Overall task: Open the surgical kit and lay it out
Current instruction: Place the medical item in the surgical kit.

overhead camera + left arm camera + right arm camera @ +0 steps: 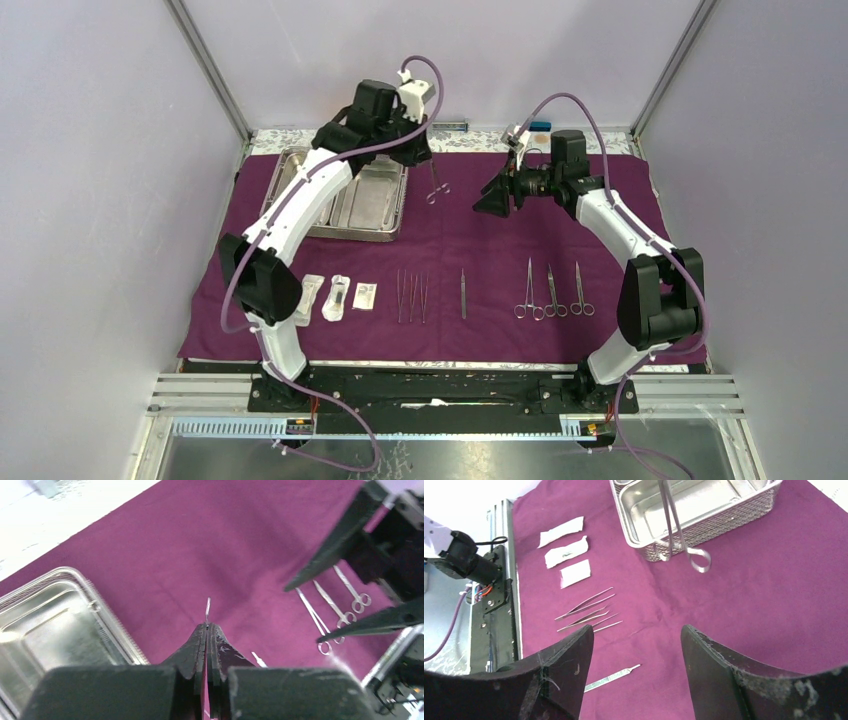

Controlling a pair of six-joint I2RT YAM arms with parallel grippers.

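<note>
**Cloth.** Dark purple cloth wrap (480, 240) is open and spread flat over the tabletop (480, 143).

**Tray.** Shiny two-compartment rectangular steel tray (375, 200) sits on the far left part of the cloth. The parts in view look empty; the left arm hides the rest.

**Laid out.** One row runs along the near side of the cloth, left to right:
- three small white sealed packets (338, 297)
- a group of thin steel tweezers (410, 297)
- one slim steel instrument (463, 293) lying on its own
- three ring-handled steel instruments (552, 292) side by side

**Left fingers** (197, 647): closed on one pair of ring-handled steel forceps (437, 185), pinched near the tip end. The forceps hang rings-down just to the right of the tray and appear clear of the cloth.

**Right fingers** (569, 655): spread wide, gripping nothing. They point at the hanging forceps from the right, near but apart.

**Step in hand (judgement).** The kit is unwrapped and mostly set out. This looks like an arm-to-arm hand-over of one of the last pieces.

**Next move calls for:**
- The right fingers come in around the shank below the left grip and close firmly before the left fingers let go.
- The likely resting place is beside the three ring-handled pieces at the right end of the row.

**Caution.** The shank is thin and hangs freely, so a misaligned closure could knock it aside or drop it.
</note>
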